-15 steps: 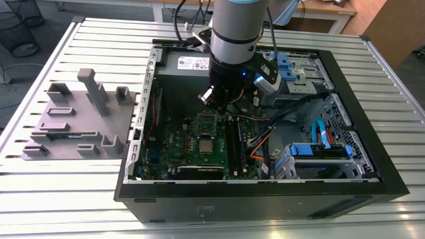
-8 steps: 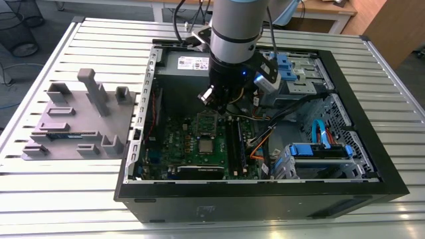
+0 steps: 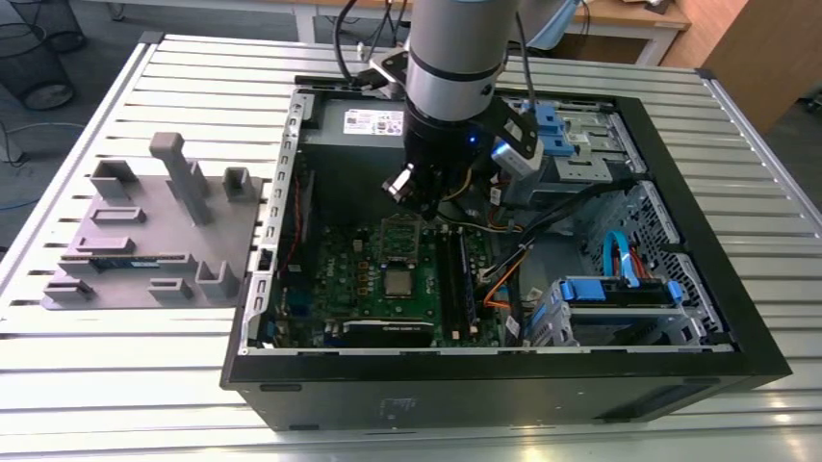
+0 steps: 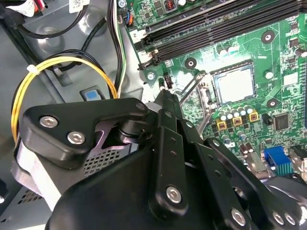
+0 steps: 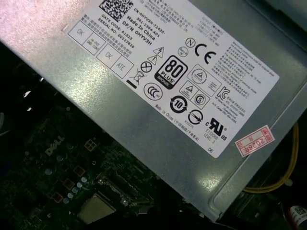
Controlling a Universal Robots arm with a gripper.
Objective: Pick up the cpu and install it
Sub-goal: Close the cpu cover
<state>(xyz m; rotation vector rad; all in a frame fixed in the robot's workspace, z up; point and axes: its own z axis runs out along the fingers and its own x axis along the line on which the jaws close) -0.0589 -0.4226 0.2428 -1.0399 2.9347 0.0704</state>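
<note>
While the arm hangs over an open computer case [image 3: 668,192] on a slatted metal counter [image 3: 154,366], its tool [image 3: 418,191] hovers above the green motherboard [image 3: 346,269], near the silver power supply [image 3: 366,123]. The tool is pressed together; nothing shows between its black links in the second wrist view. The cpu [image 3: 399,282] lies flat in its socket on the board, below the tool and apart from it; its shiny square top also shows in both wrist views [image 4: 235,83] [image 5: 96,209]. A grey parts fixture [image 3: 141,241] sits on the counter at the exterior view's left, beside the case.
</note>
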